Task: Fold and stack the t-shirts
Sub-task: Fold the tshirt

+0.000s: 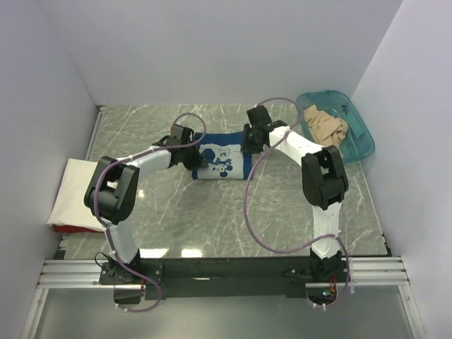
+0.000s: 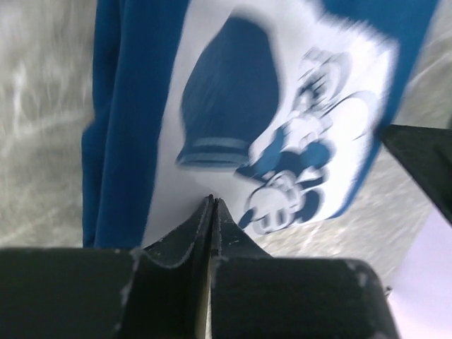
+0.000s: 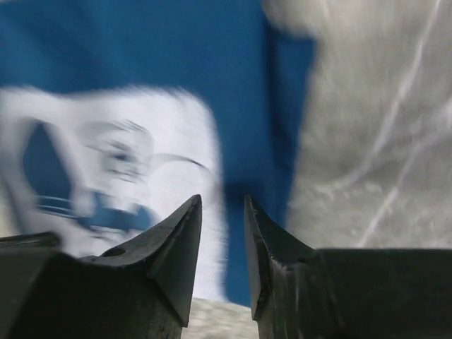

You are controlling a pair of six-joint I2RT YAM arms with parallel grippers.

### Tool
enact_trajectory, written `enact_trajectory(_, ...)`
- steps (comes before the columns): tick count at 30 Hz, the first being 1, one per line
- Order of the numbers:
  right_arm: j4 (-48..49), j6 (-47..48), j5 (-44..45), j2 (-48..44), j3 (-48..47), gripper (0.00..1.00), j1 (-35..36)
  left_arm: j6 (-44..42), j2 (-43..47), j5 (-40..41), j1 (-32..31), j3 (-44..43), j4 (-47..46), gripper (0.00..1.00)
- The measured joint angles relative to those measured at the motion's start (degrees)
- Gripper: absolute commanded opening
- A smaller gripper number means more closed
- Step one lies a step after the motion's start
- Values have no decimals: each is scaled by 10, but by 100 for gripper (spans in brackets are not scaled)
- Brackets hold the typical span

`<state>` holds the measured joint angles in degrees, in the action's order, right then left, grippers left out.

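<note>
Both arms meet over the folded blue t-shirt at mid-table.

The blue t-shirt [image 1: 222, 161], pale print up, lies folded into a small rectangle at the middle of the marble table [image 1: 212, 212]. Bare tabletop lies open on its near side and to its left and right. The left arm bends at a raised elbow and reaches inward to the shirt's left edge. The left gripper [image 2: 212, 205] has its jaws pressed together over the print, with no cloth visible between them. The right arm angles left from its elbow, and the right gripper [image 3: 220, 206] hangs above the shirt's right border, jaws parted by a narrow gap and holding nothing. The cream-white t-shirt [image 1: 74, 191] lies flat by the left wall, well apart. The tan t-shirt [image 1: 325, 127] sits crumpled in the teal tub [image 1: 361, 138] at the far right corner, near the right forearm.
</note>
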<state>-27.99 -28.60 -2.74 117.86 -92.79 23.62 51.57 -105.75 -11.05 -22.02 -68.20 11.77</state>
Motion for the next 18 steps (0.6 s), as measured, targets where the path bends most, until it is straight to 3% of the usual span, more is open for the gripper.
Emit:
enact_trajectory(5,21,0,10,-3,98,33,2,5,0,17,-26,46,-14,4)
enact_trajectory(18,79,10,13,-53,182,15,2,48,29,43,-90,122,-79,5)
